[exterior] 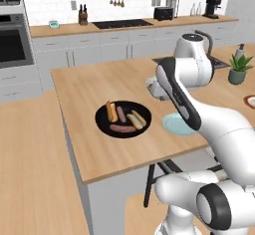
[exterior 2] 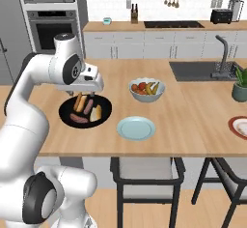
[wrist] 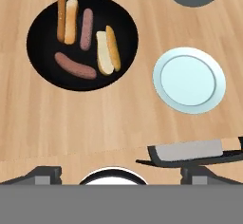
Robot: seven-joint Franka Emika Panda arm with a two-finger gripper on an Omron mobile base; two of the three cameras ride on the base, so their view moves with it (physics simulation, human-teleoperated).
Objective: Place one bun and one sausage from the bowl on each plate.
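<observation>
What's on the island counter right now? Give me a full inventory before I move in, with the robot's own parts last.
bowl: one, black, flat, on the island left of the blue plate.
buns: two, tan and cream, in the bowl.
sausages: two, reddish brown, in the bowl, one between the buns, one nearer the counter edge.
blue plate: one, pale blue, bare, right of the bowl.
red-rimmed plate: one, white with red rim, at the island's right end.
fruit bowl: one, white, colourful fruit inside, behind the blue plate.
potted plant: one, green, by the sink.
stools: two, dark frames, under the counter edge.
pincer: one, high above the counter edge, between the black bowl and the blue plate, holding nothing; opening unclear.
</observation>
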